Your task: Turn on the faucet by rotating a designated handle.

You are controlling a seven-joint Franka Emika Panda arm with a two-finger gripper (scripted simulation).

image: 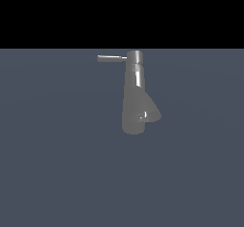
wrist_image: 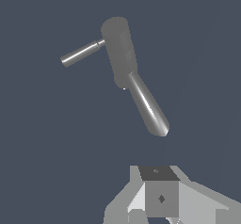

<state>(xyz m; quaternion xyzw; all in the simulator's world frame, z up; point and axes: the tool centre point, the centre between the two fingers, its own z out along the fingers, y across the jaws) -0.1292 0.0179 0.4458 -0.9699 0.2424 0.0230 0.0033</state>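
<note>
Gleaming grey cone-based faucet (image: pixel 135 97), slim rod handle (image: pixel 111 58); blocky claw (wrist_image: pixel 162 216) (grip state unclear)

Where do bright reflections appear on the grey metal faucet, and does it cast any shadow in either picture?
Exterior view: a bright streak runs down the grey metallic faucet, its thin rod handle has a bright highlight along it, and no cast shadow shows. Wrist view: glare lies along the faucet's long part, and again no shadow.

Faucet (image: pixel 136 95) upright on the floor (image: pixel 57 173), handle (image: pixel 112 58) jutting from its cap toward the exterior view's left
</note>
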